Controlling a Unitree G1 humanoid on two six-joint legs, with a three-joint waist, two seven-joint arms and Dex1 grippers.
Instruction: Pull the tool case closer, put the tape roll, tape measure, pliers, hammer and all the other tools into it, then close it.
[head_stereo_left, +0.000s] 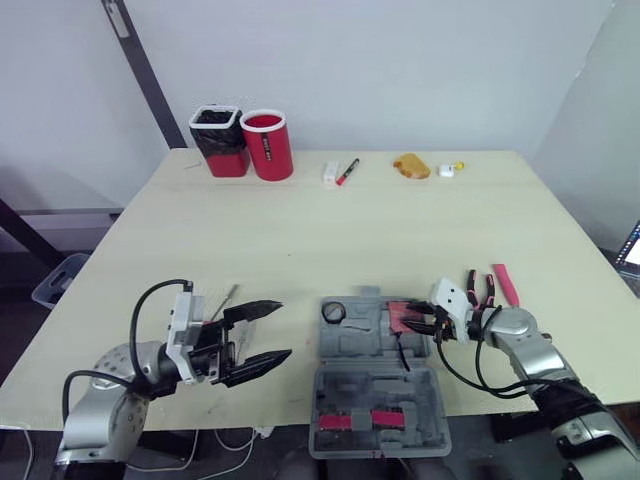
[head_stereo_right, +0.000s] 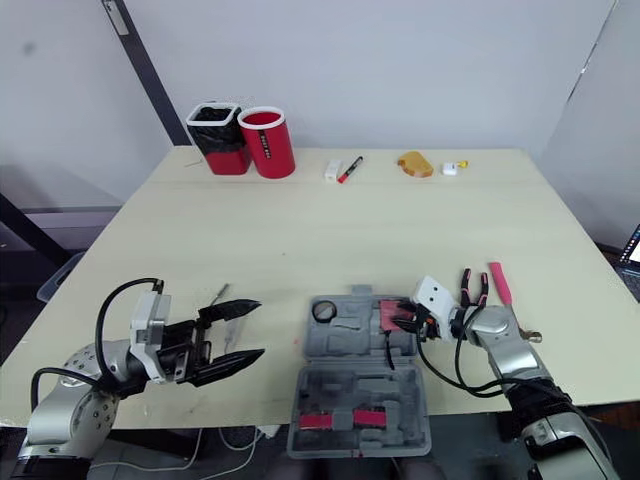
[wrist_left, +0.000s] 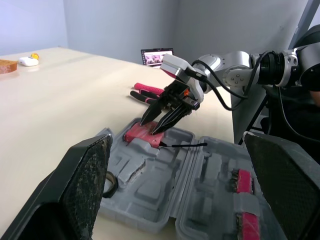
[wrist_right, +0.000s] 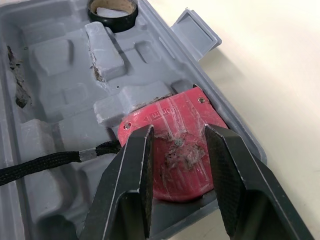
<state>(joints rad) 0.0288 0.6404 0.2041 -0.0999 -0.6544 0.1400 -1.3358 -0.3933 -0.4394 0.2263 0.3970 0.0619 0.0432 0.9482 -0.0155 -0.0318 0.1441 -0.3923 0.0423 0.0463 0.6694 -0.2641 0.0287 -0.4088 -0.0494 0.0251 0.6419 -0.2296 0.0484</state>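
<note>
The grey tool case (head_stereo_left: 352, 345) lies open at the table's front edge, its lid (head_stereo_left: 378, 392) hanging toward me. A black tape roll (head_stereo_left: 334, 312) sits in its far left pocket. A red tape measure (wrist_right: 172, 117) rests in the far right recess, its black cord (wrist_right: 45, 165) trailing across the tray. My right gripper (wrist_right: 179, 135) hovers just over the tape measure, fingers slightly apart and holding nothing. Left of the case, my left gripper (head_stereo_left: 285, 330) stands wide open above the table. Red-and-black pliers (head_stereo_left: 478, 290) and a pink-handled tool (head_stereo_left: 505, 284) lie to the right of the case.
A thin metal tool (head_stereo_left: 226, 299) lies by my left gripper. Along the far edge stand a black-lined bin (head_stereo_left: 219, 140) and a red cup (head_stereo_left: 267, 144), then a white block (head_stereo_left: 330, 172), a red marker (head_stereo_left: 347, 171), a brown lump (head_stereo_left: 411, 166) and a small white piece (head_stereo_left: 446, 171).
</note>
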